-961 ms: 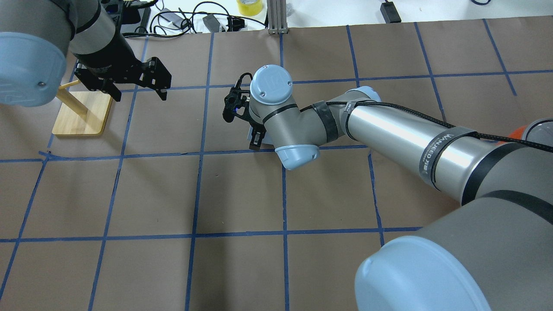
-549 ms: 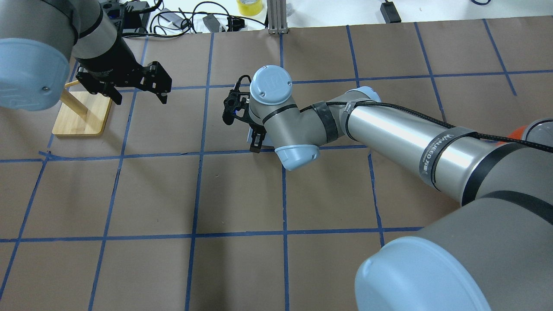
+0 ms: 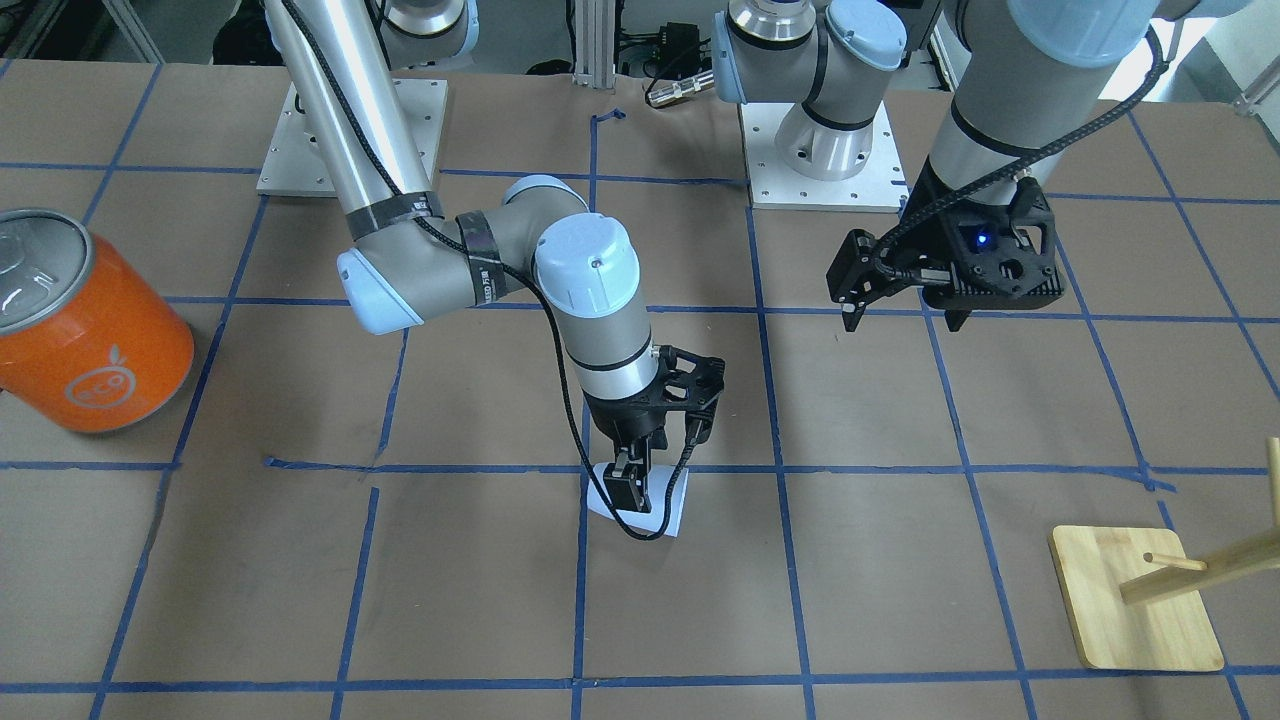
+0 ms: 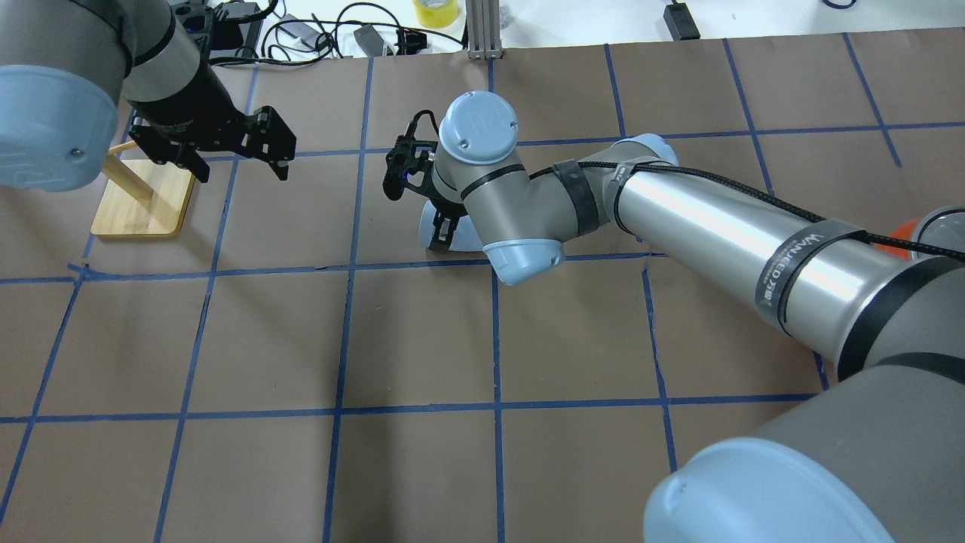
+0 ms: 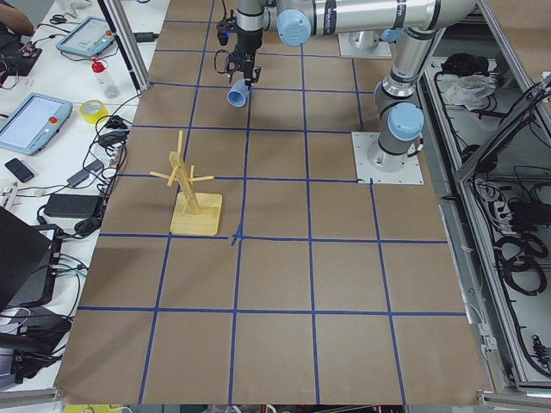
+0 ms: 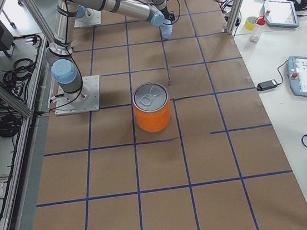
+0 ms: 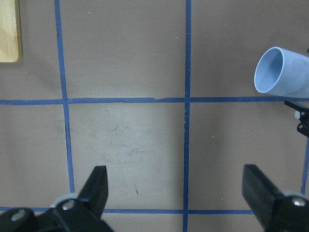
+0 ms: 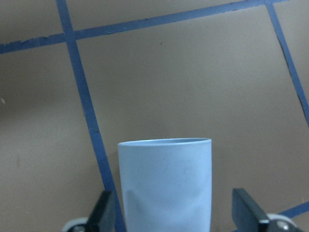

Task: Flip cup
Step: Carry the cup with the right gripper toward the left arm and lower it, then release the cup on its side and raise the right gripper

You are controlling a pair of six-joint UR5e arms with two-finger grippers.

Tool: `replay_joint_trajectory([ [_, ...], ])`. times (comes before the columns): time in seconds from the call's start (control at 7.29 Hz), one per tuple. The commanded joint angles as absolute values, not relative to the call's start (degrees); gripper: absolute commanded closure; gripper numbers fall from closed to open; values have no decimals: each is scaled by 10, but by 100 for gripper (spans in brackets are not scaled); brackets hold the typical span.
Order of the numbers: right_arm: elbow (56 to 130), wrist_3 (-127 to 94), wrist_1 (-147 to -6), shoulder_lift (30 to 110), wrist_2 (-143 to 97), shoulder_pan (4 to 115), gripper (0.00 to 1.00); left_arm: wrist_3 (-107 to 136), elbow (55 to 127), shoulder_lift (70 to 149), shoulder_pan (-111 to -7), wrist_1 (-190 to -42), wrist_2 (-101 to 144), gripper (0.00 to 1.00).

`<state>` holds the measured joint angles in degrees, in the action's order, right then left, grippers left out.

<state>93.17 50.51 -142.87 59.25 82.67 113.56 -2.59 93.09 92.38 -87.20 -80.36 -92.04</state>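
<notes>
Cup [image 7: 284, 70]: a pale lavender-blue tumbler, lying under the open right gripper [image 3: 640, 497] near the middle of the table [image 4: 422, 475]. It is tilted over rather than standing upright.
Cup mouth: in the overhead view the open rim turns toward 9 o'clock. The left wrist camera looks partly into it.
Cup and paper: the lower wall touches the brown paper.
Right gripper: it points down from a bent wrist, with its jaws open over the cup. In the front-facing view one finger lies across the front of the cup. In the right wrist view a shallow dent shows low in the wall between the fingers.
Left gripper [image 4: 243, 173]: the jaws are spread wide with nothing between them. It hovers over bare paper at 9 o'clock from the cup in the overhead view, well apart from it.
Wooden stand [image 5: 195, 206]: a flat pale base with an upright post and slanted pegs. In the overhead view it sits at 9 o'clock from the left gripper, partly under that arm.
Orange can [image 3: 90, 340]: it has a silver lid and sits well apart from the cup. It is at 9 o'clock from the cup in the front-facing view and at 3 o'clock in the overhead view, where the right arm hides most of it.
Table: it is covered in brown paper marked with a grid of blue tape. The cup is near a crossing of two tape lines.
</notes>
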Motion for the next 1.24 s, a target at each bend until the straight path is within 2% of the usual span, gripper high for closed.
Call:
replay_joint_trajectory([
  [0.0,918,497,-1358,641,803,1102,13,-25,933,931,-872,-807,-924,0],
  [0.27,918,460,-1285,705,772,1034,12,-28,937,932,-871,-805,-921,0],
  [0.55,937,419,-1246,719,771,974,9,-32,945,940,-869,-803,-914,0],
  [0.69,937,360,-1244,722,775,965,1,-37,948,976,-870,-763,-901,0],
  [1.1,935,263,-1136,811,834,931,0,-36,951,1082,-872,-626,-738,0],
])
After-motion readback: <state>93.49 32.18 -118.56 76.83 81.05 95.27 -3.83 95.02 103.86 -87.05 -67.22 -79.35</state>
